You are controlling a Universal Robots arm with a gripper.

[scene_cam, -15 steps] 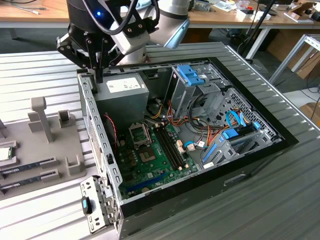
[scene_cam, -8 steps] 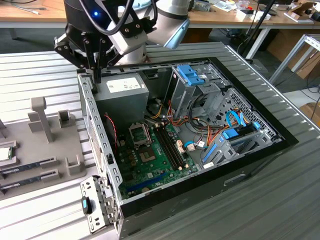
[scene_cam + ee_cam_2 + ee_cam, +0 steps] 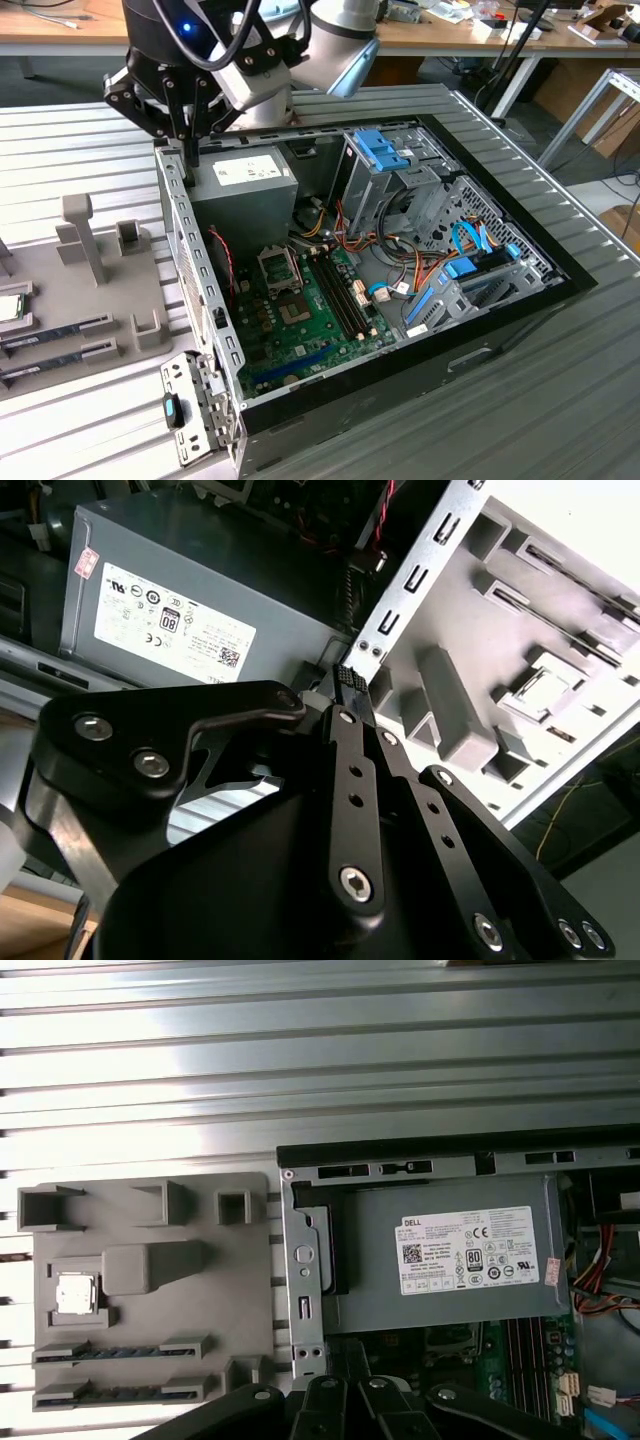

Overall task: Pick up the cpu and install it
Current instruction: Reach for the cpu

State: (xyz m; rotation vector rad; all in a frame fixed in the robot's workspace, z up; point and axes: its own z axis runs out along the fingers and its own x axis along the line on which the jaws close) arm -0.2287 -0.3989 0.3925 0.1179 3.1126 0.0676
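The desktop computer case [image 3: 520, 290] lies on its side on the ribbed metal bench [image 3: 300, 1060] with the side panel off. I judge this is so that the green motherboard [image 3: 300, 310] faces up and its CPU socket [image 3: 279, 266] can be reached from above; whether the socket's metal frame is latched I cannot tell. The cpu [image 3: 78, 1293] is not yet installed. It lies flat, shiny metal top up, in a square recess of the grey fixture tray [image 3: 150, 1220], which stands on the bench just beside the case, on the exterior view's left. The recess probably keeps the chip level and in a known spot for a grasp from above. 2 memory sticks [image 3: 120, 1350] stand on edge in narrow slots of the same tray, likely for the same reason. The gripper [image 3: 346, 676] hangs over the case's perforated metal wall [image 3: 415, 580], beside the grey power supply [image 3: 450, 1260] and apart from the cpu. Its jaws are pressed together with nothing between them. As for writing, the power supply carries a white label [image 3: 175, 630] with black print, a row of round certification marks and a small square code, and a small pink sticker [image 3: 86, 562] sits near one corner. In the exterior view that label [image 3: 252, 171] faces upward. I see no other print on the tray or the cpu.
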